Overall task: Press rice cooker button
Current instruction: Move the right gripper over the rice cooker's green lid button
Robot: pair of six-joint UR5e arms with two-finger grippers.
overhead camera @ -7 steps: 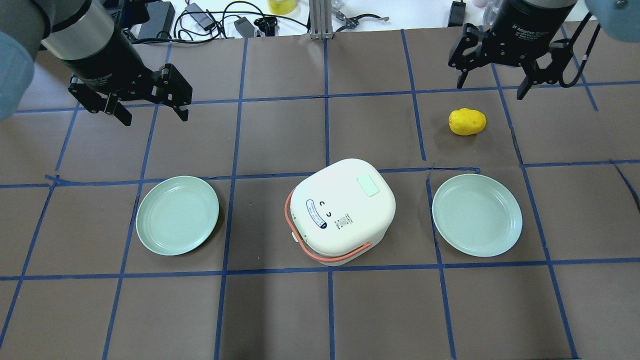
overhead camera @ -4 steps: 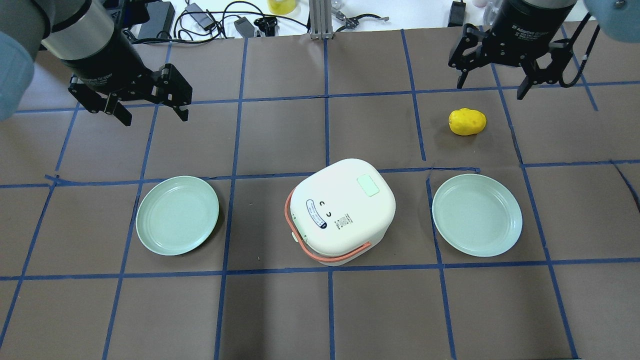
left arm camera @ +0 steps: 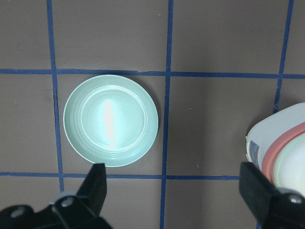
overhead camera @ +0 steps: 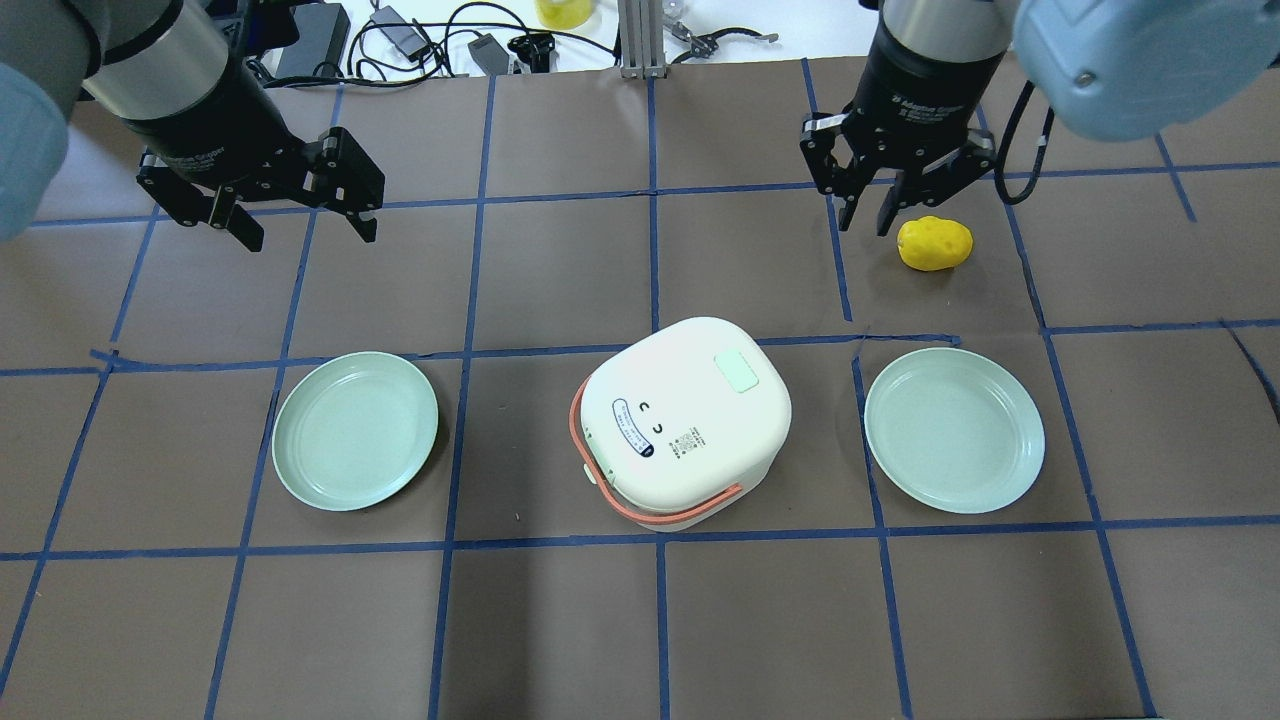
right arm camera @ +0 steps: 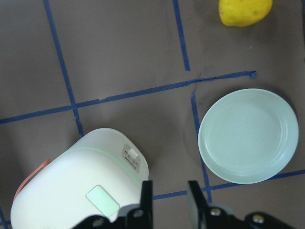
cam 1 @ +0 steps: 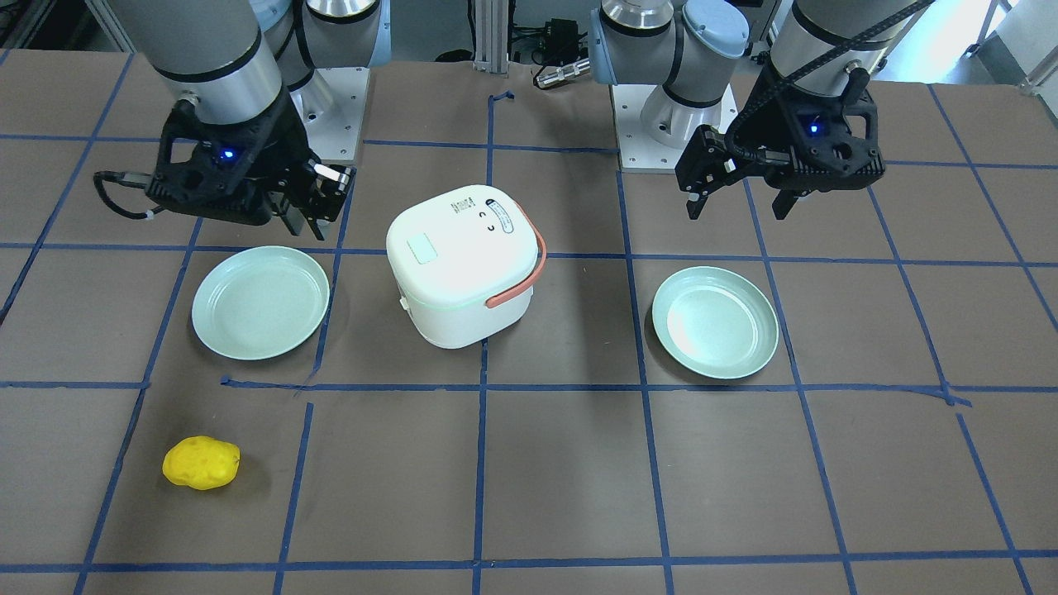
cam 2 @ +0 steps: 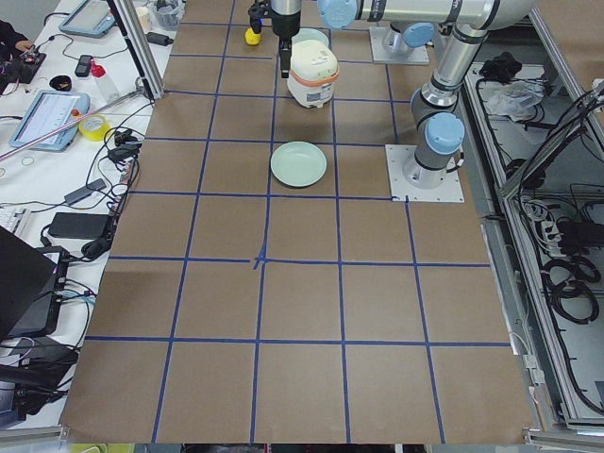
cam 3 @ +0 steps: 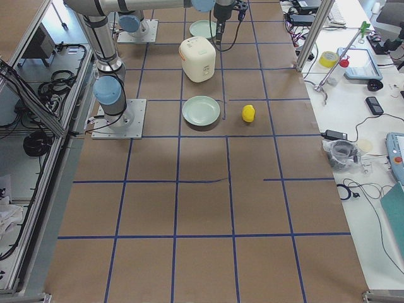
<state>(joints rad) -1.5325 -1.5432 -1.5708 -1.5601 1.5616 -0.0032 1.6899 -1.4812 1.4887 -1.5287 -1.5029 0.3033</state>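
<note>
Changed since half a second back: the right gripper (overhead camera: 866,222) has come in from the table's right edge toward the middle and has drawn its fingers together. The left gripper (overhead camera: 308,235) has not shifted.

State now:
- Right gripper: narrow, with a slim gap showing in its own camera, and nothing held. It hangs high over the right half of the table (overhead camera: 560,620), roughly above the ground between cooker and right plate (overhead camera: 953,430).
- Left gripper: spread wide and empty, raised about over the left plate (overhead camera: 355,430).
- Rice cooker (overhead camera: 685,420): mid-table with the lid down, well apart from both plates. It sits turned, with one flat side toward the yellow lump (overhead camera: 934,243). The coral handle (overhead camera: 625,512) lies round the robot's side.

Step in hand, as I read it: the right arm is approaching for the press, with no contact yet. There are two candidate targets. One is the mint-green pad (overhead camera: 738,370) on the lid. The other is a small white switch (right arm camera: 132,156) on the wall facing the table's far right corner. I cannot tell which is the button.

To do it well:
- Shut the fingers fully so one blunt tip meets the target.
- Come in square to the chosen face. The pad wants a straight downward push; the switch wants a sideways one.
- The cooker looks light enough to slide, so press gently or brace it with the left gripper.
- Keep off the handle.
</note>
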